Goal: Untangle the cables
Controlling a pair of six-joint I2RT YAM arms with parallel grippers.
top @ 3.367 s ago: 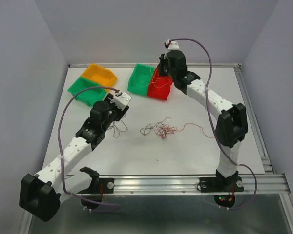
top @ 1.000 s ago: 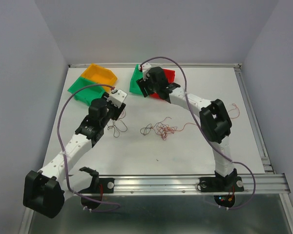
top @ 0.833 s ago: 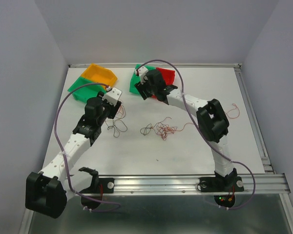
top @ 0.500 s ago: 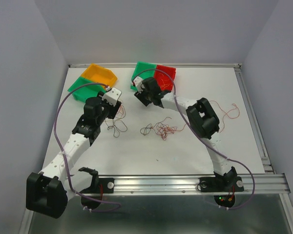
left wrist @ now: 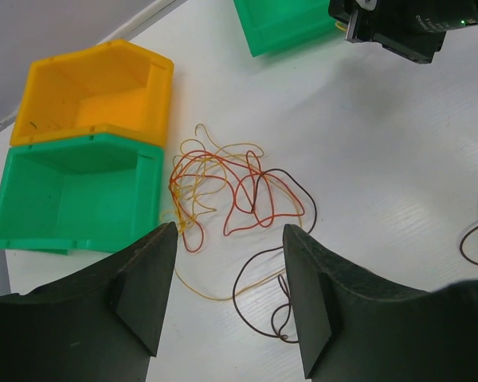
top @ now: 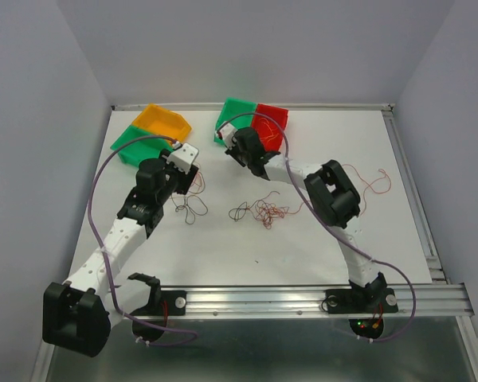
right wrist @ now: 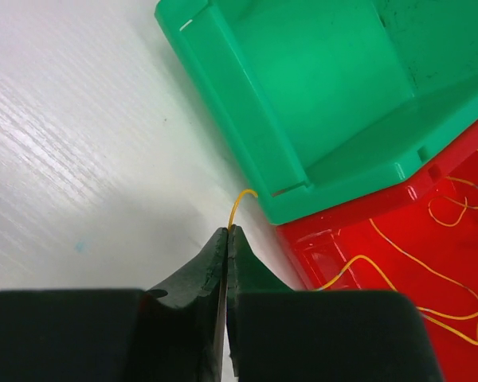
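Observation:
The cables are hair-thin wires. A tangle of red, orange and yellow cables [left wrist: 223, 187] with a dark brown cable [left wrist: 263, 270] lies on the white table just ahead of my left gripper [left wrist: 230, 229], which is open and holds nothing. In the top view that bunch [top: 193, 207] sits below the left gripper [top: 194, 183]. Another tangle [top: 263, 211] lies mid-table, and a red cable [top: 374, 181] trails right. My right gripper [right wrist: 227, 231] is shut on a yellow cable end [right wrist: 237, 203] at the front corner where the green bin meets the red bin.
An orange bin [left wrist: 88, 87] and a green bin [left wrist: 64, 191] stand at the back left. A second green bin [right wrist: 342, 79] adjoins a red bin [right wrist: 342, 247] holding yellow wires [right wrist: 430, 270]. A metal rail [top: 303, 296] runs along the near edge.
The right arm swung down from over the bins to their front edge and kept its jaws shut on the yellow cable end. The left arm shifted slightly and stayed open.

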